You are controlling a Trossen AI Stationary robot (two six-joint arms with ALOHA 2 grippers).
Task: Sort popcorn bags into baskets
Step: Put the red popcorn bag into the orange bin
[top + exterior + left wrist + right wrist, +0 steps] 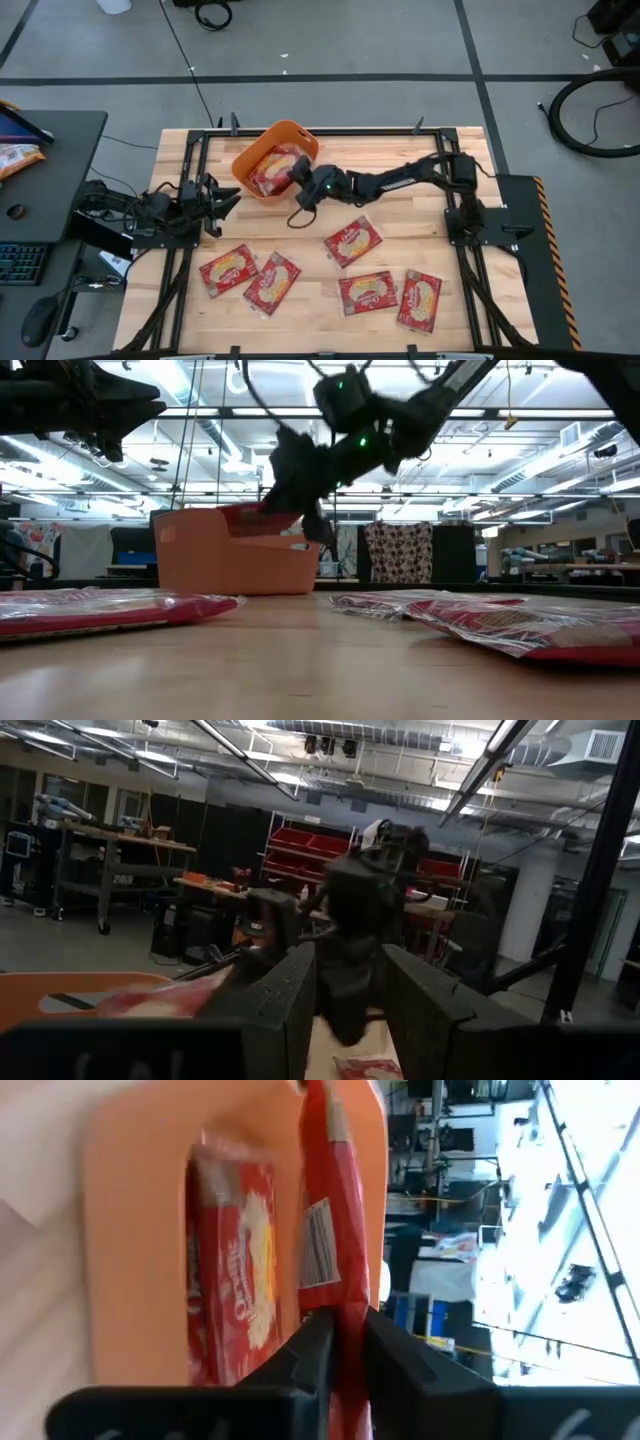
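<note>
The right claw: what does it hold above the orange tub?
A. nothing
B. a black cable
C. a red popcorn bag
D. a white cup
C: the right claw is shut on a red popcorn bag, which hangs over the orange tub where another bag already lies.

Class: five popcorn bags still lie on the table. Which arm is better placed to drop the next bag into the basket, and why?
Right. The right tool is at the orange basket's rim, shut on a popcorn bag. The left tool is beside the basket, open and empty.
</note>
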